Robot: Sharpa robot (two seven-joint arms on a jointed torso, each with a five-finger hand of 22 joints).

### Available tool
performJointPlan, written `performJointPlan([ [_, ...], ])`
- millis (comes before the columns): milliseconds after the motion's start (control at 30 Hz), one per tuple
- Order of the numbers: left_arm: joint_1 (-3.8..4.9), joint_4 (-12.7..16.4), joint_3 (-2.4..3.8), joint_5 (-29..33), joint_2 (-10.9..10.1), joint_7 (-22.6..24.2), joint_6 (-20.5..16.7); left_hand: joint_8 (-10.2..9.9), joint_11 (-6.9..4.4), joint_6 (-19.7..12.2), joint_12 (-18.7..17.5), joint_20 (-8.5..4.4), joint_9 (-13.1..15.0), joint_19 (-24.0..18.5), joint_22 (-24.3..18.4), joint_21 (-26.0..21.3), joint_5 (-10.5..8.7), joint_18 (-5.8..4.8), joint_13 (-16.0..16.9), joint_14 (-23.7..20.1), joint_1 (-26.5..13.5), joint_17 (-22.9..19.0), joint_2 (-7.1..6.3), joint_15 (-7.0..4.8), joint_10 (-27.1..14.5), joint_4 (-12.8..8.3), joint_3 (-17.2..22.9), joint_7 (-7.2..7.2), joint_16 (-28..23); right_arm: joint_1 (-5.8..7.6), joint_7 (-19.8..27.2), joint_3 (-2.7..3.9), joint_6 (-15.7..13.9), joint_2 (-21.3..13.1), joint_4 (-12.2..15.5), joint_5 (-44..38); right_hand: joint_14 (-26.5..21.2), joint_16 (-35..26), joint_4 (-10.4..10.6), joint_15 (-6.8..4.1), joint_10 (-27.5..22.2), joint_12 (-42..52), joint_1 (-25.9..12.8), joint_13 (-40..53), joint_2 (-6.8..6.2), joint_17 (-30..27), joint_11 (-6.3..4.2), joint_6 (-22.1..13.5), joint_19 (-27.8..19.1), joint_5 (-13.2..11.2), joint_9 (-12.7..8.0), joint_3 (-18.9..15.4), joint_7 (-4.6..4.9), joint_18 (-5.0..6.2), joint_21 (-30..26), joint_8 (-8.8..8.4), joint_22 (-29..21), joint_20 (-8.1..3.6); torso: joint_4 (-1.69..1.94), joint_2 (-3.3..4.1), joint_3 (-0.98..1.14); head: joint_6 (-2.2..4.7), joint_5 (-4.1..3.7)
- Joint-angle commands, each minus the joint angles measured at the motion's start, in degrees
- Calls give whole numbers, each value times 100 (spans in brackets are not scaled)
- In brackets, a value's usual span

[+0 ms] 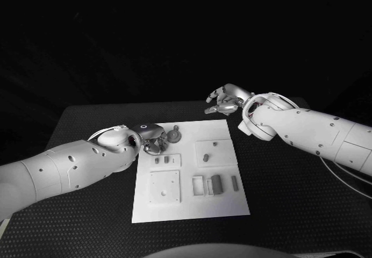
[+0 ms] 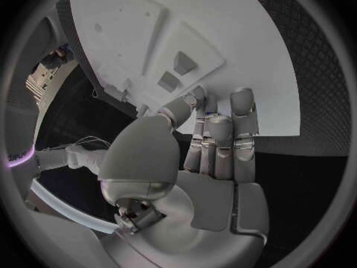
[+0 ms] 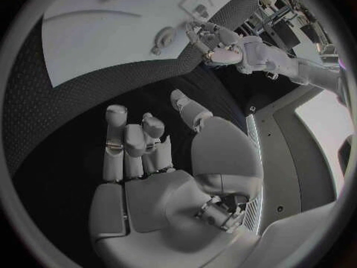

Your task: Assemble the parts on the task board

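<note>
Black table [image 1: 93,115], left hand [image 1: 152,141] hiding board [image 1: 194,212] corner

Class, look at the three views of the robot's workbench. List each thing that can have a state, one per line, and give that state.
Left silver many-fingered hand: nearly closed, holding nothing, over the board's far left corner.
Right silver many-fingered hand: open, empty, raised beyond the board's far edge.
White flat task board: lying flat on the black table.
Small grey parts: sitting in the board's recesses, untouched by either hand.

Nothing readable anywhere here, honestly. No labels, numbers or brand marks on the task board [image 1: 190,209]. Same for its parts [image 1: 216,183].
</note>
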Motion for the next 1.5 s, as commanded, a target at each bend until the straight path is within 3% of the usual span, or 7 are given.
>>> performJointPlan([
  [33,-41,-3,-31,-14,-1,25,89,-41,10,-72,-34,-30,-21,-4,100,-32,11,501,-4,-35,13,-3,-53,25,-48,0,-17,17,-18,-3,44,3,61,1,3,-13,-31,-3,7,13,-28,25,-5,-8,45,-5,8,9,4,17,-9,-34,45,261,-34,39,97,-28,1,-3,1,9,0],
  [167,-41,-13,-31,45,-3,25,46,-158,34,-290,-48,-15,-82,5,99,-43,12,510,-15,-36,39,-6,-111,48,-130,1,-17,98,-15,-3,45,3,63,1,4,-13,-31,-3,7,13,-29,25,-6,-8,45,-6,8,9,4,17,-9,-34,45,261,-34,39,97,-28,0,-2,3,8,-1],
  [500,-40,-26,-31,68,-10,-31,61,-345,85,-675,-45,32,-171,18,97,-68,11,548,-40,-39,53,-18,-205,97,-308,4,-50,43,-16,-3,43,3,66,0,1,-13,-31,-2,7,13,-29,26,-7,-9,44,-6,8,8,4,17,-10,-35,45,261,-34,39,97,-28,2,-1,-1,12,-6],
  [1033,-40,-13,-29,68,-81,-26,-85,-399,93,-830,-26,48,-193,24,100,-84,11,571,-34,-43,80,-26,-218,105,-341,1,-66,30,-14,-8,45,3,77,-7,-21,-13,-31,-2,7,14,-29,28,-7,-10,44,-6,9,6,5,17,-11,-36,45,261,-34,38,97,-28,5,-4,-7,18,-11],
  [1267,-38,-19,-14,79,-241,-31,-192,-341,100,-752,-28,57,-167,10,101,-97,11,573,-30,-58,98,-32,-239,112,-358,3,-66,56,-20,-12,53,2,90,-27,-100,-13,-31,-2,3,14,-30,28,-2,-11,46,-7,8,9,4,17,-10,-33,45,261,-34,41,97,-29,1,-5,-5,39,-5],
  [1367,-35,-63,22,188,-343,-9,-339,-274,100,-654,-18,60,-141,12,105,-102,10,576,-18,-58,103,-35,-249,112,-352,6,-66,123,-17,-12,89,1,110,-66,-137,-13,-32,-3,-3,13,-31,29,5,-13,47,-7,7,18,2,17,-8,-31,44,261,-35,47,97,-29,7,-11,-12,62,-7],
  [1500,-30,-187,138,535,-438,54,-580,-185,98,-527,2,79,-112,-66,93,-154,16,557,17,-136,111,-57,-273,112,-318,11,-34,198,-62,-12,129,-2,125,-87,-189,-13,-43,-15,-21,8,-40,24,18,-21,48,-15,0,65,-15,17,3,-28,35,261,-46,75,96,-25,8,-9,-13,82,-11],
])
